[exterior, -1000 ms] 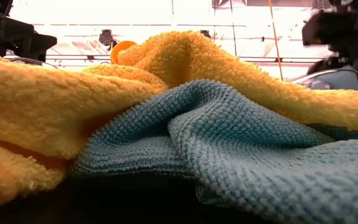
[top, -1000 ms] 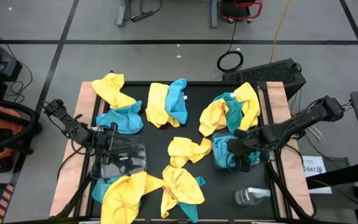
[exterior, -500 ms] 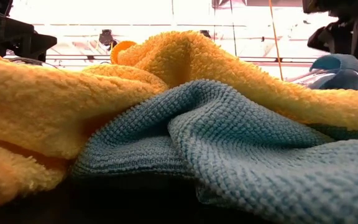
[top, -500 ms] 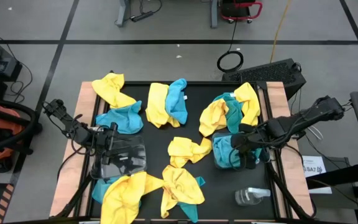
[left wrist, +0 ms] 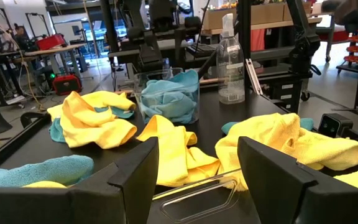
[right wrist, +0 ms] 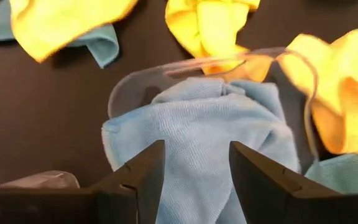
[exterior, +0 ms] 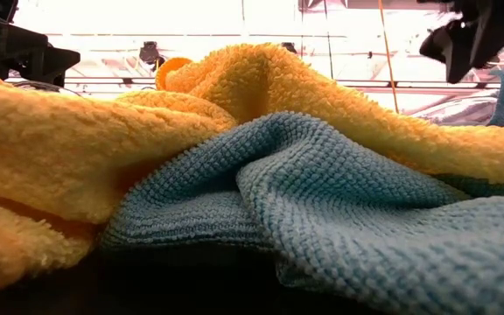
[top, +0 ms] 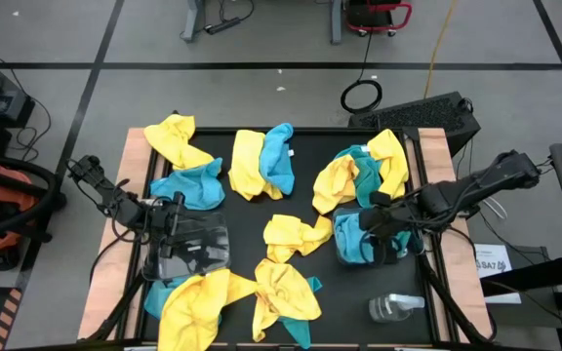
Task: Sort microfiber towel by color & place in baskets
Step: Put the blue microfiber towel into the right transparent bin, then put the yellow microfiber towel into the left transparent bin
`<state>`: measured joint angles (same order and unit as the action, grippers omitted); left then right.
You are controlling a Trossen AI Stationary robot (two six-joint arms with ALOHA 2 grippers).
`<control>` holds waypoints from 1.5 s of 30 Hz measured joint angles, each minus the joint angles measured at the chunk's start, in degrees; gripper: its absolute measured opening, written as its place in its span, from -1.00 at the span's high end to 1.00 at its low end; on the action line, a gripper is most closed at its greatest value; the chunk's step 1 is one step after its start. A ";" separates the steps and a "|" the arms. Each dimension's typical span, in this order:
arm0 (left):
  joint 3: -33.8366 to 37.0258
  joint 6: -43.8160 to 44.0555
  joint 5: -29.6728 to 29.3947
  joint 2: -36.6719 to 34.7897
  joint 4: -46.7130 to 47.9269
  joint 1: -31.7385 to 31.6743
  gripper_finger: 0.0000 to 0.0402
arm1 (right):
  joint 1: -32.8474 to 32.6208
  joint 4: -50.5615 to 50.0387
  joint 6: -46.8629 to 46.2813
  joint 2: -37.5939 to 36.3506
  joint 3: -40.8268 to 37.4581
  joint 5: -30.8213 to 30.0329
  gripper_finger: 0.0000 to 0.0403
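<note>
Take the right basket (top: 357, 242) as your landmark: it sits on the dark counter (top: 305, 205) and holds turquoise towels (right wrist: 197, 134), which fill it up to the rim in the right wrist view. Your right claw (top: 386, 232) hangs just above that basket, over its outer side, with its fingers (right wrist: 140, 177) spread apart and nothing between them. Just behind the basket, away from you, lies a mixed heap of yellow and turquoise towels (top: 364, 171); touching its inner side is a crumpled yellow towel (top: 296, 237); toward the front edge from it stands a clear plastic bottle (top: 393, 307). Well across the counter from the basket, your left claw (top: 176, 219) rests at the second clear basket (top: 191, 252), fingers (left wrist: 135, 177) spread wide, with that basket's rim visible between them and no towel in it that you can make out. A big pile of yellow and turquoise towels (top: 232, 297) lies between the two baskets near the front edge, and three clumps (top: 261, 161) sit along the far side of the counter, one of them just behind the right basket
</note>
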<state>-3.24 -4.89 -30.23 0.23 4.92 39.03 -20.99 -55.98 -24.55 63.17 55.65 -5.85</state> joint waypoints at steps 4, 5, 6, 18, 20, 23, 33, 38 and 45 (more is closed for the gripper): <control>0.00 -0.01 -0.01 0.01 0.03 -0.02 -0.12 | 0.00 6.54 -0.25 0.30 -5.07 2.21 0.15; 0.01 -0.02 0.01 0.02 0.01 0.00 -0.12 | 0.00 7.99 -0.25 0.50 -6.42 2.75 0.15; 0.00 -0.01 0.01 0.01 -0.01 0.00 -0.12 | 0.00 9.17 -0.28 0.61 -7.62 2.95 0.15; 0.01 -0.01 0.01 0.02 -0.01 0.00 -0.12 | 0.04 18.06 -2.82 1.26 -19.64 2.52 0.15; -0.01 -0.01 0.01 0.00 0.01 -0.01 -0.12 | 0.13 19.64 -3.08 1.26 -21.76 2.13 0.15; -0.01 -0.02 0.00 0.02 0.00 0.00 -0.12 | 0.83 21.36 -4.04 1.26 -24.51 1.40 0.15; 0.01 0.00 0.01 0.02 0.01 0.00 -0.12 | 1.55 22.27 -3.30 1.26 -24.68 1.58 0.15; 0.01 0.00 0.01 0.02 -0.14 -0.01 -0.12 | 1.55 18.82 -1.98 1.26 -19.00 1.66 0.15; 0.14 -0.02 0.01 0.02 -3.30 0.00 -0.12 | 1.51 12.70 0.55 1.10 -9.56 1.46 0.15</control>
<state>-3.09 -4.90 -30.22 0.25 1.62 39.02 -19.49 -43.28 -24.00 64.27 46.09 -4.39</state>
